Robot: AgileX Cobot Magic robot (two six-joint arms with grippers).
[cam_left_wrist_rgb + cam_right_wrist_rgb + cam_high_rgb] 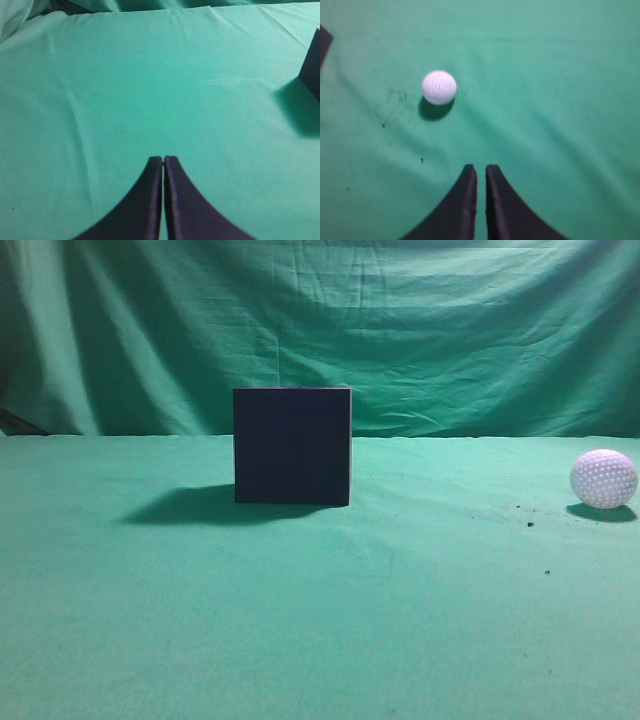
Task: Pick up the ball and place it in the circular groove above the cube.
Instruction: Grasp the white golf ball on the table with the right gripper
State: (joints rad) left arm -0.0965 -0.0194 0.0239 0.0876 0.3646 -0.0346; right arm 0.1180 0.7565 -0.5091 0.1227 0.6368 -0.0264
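Observation:
The dark navy cube [292, 446] stands on the green cloth at mid-table; its top is level with the camera, so no groove shows. Its edge shows at the right of the left wrist view [313, 62] and a corner at the left of the right wrist view [323, 41]. The white dimpled ball [603, 479] lies far right on the cloth. In the right wrist view the ball [439, 87] lies ahead and left of my right gripper [480, 168], whose empty fingers stand a narrow slit apart. My left gripper [163, 159] is shut and empty over bare cloth. Neither gripper shows in the exterior view.
The green cloth [320, 620] covers the table and hangs as a backdrop [400, 330] behind. A few dark specks [528, 523] lie on the cloth left of the ball.

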